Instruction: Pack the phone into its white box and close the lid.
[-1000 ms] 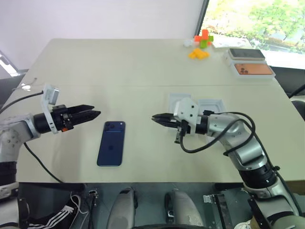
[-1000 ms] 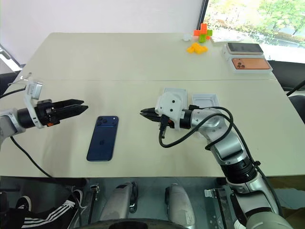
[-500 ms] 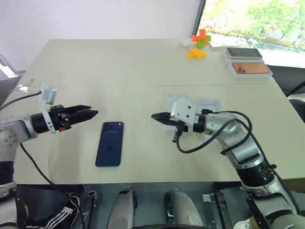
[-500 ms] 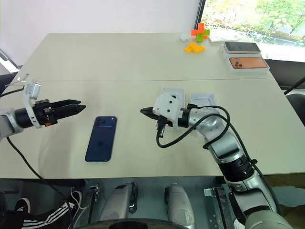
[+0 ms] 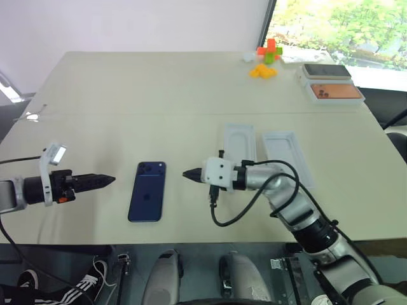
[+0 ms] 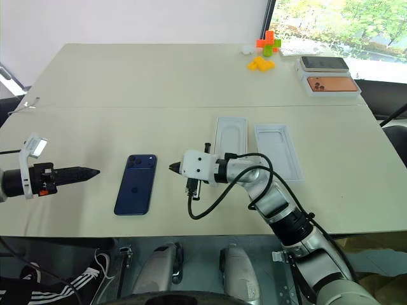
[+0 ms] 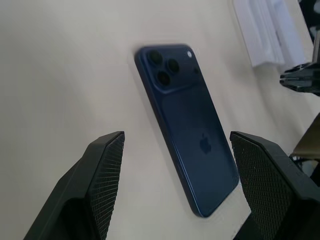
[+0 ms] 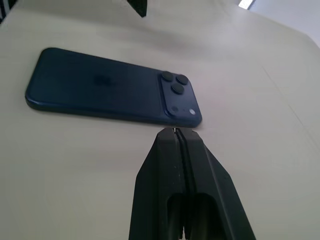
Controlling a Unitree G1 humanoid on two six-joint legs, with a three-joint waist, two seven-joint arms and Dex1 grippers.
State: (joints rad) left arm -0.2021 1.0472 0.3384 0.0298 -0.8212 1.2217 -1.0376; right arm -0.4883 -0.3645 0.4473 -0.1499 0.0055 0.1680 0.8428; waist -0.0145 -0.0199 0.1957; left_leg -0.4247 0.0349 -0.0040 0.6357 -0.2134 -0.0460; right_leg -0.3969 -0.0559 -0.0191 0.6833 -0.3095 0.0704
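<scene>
Near the front edge of the worktop (image 5: 159, 82), the phone (image 5: 147, 190) lies flat with its glossy back up, between the two hands. On its left, the left hand (image 5: 105, 180) points at it with fingers (image 7: 102, 170) spread apart and empty, while on its right the right hand (image 5: 189, 174) has its fingers pressed together, the tip just beside the phone's camera corner. Behind the right arm lie two shallow white trays side by side, the white box (image 5: 240, 142) and the lid (image 5: 286, 152), though which is which cannot be told.
</scene>
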